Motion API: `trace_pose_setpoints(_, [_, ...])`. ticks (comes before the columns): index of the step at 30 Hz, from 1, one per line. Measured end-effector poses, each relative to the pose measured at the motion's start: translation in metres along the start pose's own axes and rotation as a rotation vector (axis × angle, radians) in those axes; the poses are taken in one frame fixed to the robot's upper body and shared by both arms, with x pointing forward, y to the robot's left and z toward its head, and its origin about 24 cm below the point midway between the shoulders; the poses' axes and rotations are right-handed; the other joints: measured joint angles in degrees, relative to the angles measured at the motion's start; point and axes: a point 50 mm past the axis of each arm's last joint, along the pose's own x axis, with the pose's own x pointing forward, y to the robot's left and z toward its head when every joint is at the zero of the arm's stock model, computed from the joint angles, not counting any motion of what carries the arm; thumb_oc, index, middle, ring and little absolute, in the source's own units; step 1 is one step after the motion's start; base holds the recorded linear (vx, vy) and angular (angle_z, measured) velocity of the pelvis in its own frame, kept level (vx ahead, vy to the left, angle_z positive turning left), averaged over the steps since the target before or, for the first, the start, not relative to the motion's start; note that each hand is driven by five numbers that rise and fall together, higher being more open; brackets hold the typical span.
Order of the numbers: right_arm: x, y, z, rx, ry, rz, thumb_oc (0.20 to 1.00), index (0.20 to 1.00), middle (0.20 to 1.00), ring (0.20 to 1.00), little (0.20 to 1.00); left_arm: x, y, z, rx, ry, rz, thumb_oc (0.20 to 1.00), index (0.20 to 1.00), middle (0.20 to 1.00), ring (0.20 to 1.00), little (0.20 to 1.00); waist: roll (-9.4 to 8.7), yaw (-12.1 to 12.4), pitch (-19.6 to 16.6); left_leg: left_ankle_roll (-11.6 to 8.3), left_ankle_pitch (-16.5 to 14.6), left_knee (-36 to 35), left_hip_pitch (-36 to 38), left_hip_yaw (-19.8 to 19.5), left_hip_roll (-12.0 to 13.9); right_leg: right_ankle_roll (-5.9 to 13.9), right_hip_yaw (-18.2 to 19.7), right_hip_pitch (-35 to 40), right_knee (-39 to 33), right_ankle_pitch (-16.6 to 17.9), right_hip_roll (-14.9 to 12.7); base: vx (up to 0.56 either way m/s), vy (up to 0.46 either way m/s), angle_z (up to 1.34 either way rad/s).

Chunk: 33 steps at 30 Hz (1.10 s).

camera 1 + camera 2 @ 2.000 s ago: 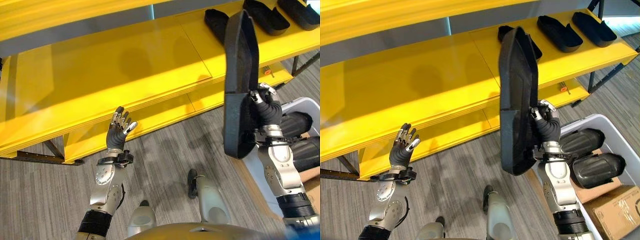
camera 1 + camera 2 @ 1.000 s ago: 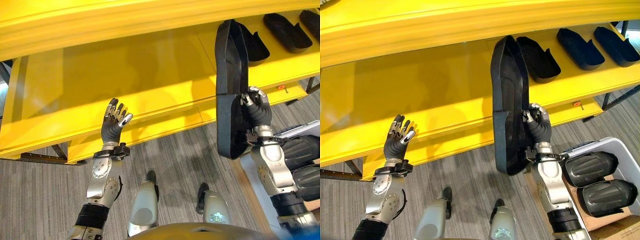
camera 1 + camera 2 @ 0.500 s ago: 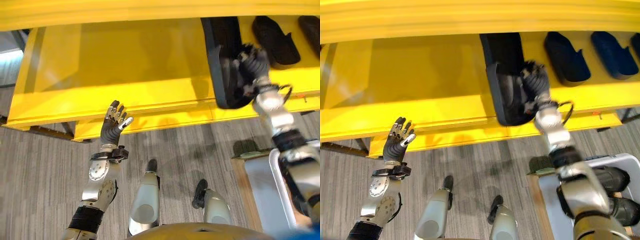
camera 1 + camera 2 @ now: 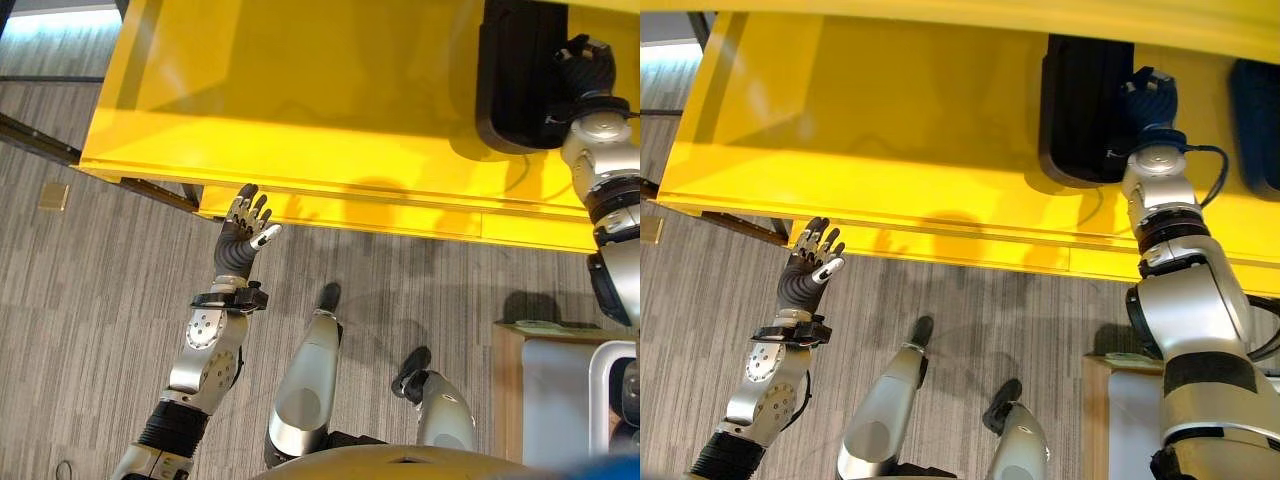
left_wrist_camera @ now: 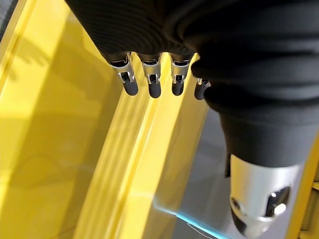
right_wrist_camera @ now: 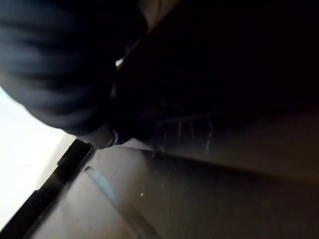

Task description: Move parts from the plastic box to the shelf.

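Observation:
A long black moulded part [image 4: 1080,110] lies on the yellow shelf [image 4: 300,100], near its right end. My right hand [image 4: 1148,98] reaches over the shelf edge and stays shut on the part's right side; its fingers curl over that rim. In the right wrist view the part's dark ribbed surface [image 6: 199,164] sits very close. My left hand [image 4: 246,236] is open and holds nothing, raised with straight fingers [image 5: 149,84] just in front of the shelf's front edge, far to the left of the part.
Another black part [image 4: 1262,115] lies on the shelf at the right edge. A lower yellow shelf lip [image 4: 400,215] juts out under the top one. The white plastic box [image 4: 603,400] stands on the grey floor at lower right, beside a wooden board [image 4: 520,330].
The camera has swung down and closer to the shelf. My right hand has carried the black part from upright in the air onto the shelf, where it now lies. The left hand stayed raised.

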Motion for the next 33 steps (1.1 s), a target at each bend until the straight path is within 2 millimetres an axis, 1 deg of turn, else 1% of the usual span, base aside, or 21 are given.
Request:
trace_pose_setpoints(3, [0.002,-0.009,-0.001,0.001,0.026,-0.042,0.2,0.2,0.2,0.2,0.2,0.003,-0.003,0.002,0.0,-0.007,-0.011,1.0,1.0,1.0,1.0,1.0,0.02,-0.1,0.0,0.19,0.1,0.3,-1.0,-0.9,-0.8,0.32,-1.3,0.0,0.1,-0.2,-0.6,0.06,-0.017,0.2])
trace_pose_setpoints(6, [0.002,-0.027,-0.012,0.023,0.094,-0.108,0.2,0.2,0.2,0.2,0.2,0.006,-0.01,0.001,-0.004,-0.008,-0.044,1.0,1.0,1.0,1.0,1.0,0.11,0.2,0.0,0.34,-0.1,1.2,-1.8,-1.9,-2.0,0.68,-1.5,-0.2,1.5,-1.4,-1.5,0.02,0.002,0.27])
trace_pose_setpoints(9, [0.002,-0.029,-0.01,0.037,0.093,-0.119,0.2,0.2,0.2,0.2,0.2,0.006,-0.011,0.001,-0.005,-0.008,-0.047,1.0,1.0,1.0,1.0,1.0,0.16,0.4,0.0,0.42,0.0,1.7,-3.2,-1.9,-2.3,0.85,-1.5,-1.4,1.5,-1.3,-1.8,0.0,0.006,0.02])
trace_pose_setpoints(10, [0.002,-0.03,-0.013,0.029,0.104,-0.122,0.2,0.2,0.2,0.2,0.2,0.007,-0.012,0.001,-0.005,-0.008,-0.052,1.0,1.0,1.0,1.0,1.0,0.2,0.5,0.0,0.44,0.0,2.0,-3.6,-2.0,-2.4,0.9,-1.5,-1.5,1.5,-1.3,-1.8,0.0,0.0,0.0])
trace_pose_setpoints(17, [0.002,-0.04,-0.015,0.006,0.119,-0.15,0.2,0.2,0.2,0.2,0.2,0.011,-0.018,0.002,-0.008,-0.013,-0.077,1.0,1.0,1.0,1.0,1.0,0.41,1.5,-0.1,0.43,0.0,2.1,-3.8,-2.6,-2.7,0.92,-2.3,-1.2,1.7,-1.3,-2.0,0.01,0.01,0.05])
trace_pose_setpoints(24, [0.002,-0.052,-0.014,-0.017,0.116,-0.181,0.2,0.2,0.2,0.2,0.2,0.009,-0.021,-0.001,-0.011,-0.001,-0.085,1.0,1.0,1.0,1.0,1.0,0.58,1.5,-0.2,0.86,0.3,2.4,-5.1,-3.1,-3.7,1.17,-3.0,-1.8,1.7,-1.2,-2.8,0.0,0.007,0.07])
trace_pose_setpoints(29, [0.002,-0.054,-0.016,-0.074,0.116,-0.197,0.2,0.2,0.2,0.2,0.2,0.012,-0.021,0.001,-0.011,-0.013,-0.07,1.0,1.0,1.0,1.0,1.0,0.6,1.5,-0.2,0.9,0.3,2.4,-5.2,-3.2,-3.7,1.33,-3.2,-1.8,1.7,-1.1,-2.8,0.0,0.0,0.0])
trace_pose_setpoints(33, [0.001,-0.064,-0.015,-0.093,0.119,-0.231,0.2,0.2,0.2,0.2,0.2,0.012,-0.021,0.001,-0.011,-0.01,-0.065,1.0,1.0,1.0,1.0,1.0,0.62,1.6,-0.2,0.96,0.4,2.4,-5.3,-3.3,-3.8,1.35,-3.3,-1.8,1.6,-1.1,-2.8,0.0,0.0,0.0])
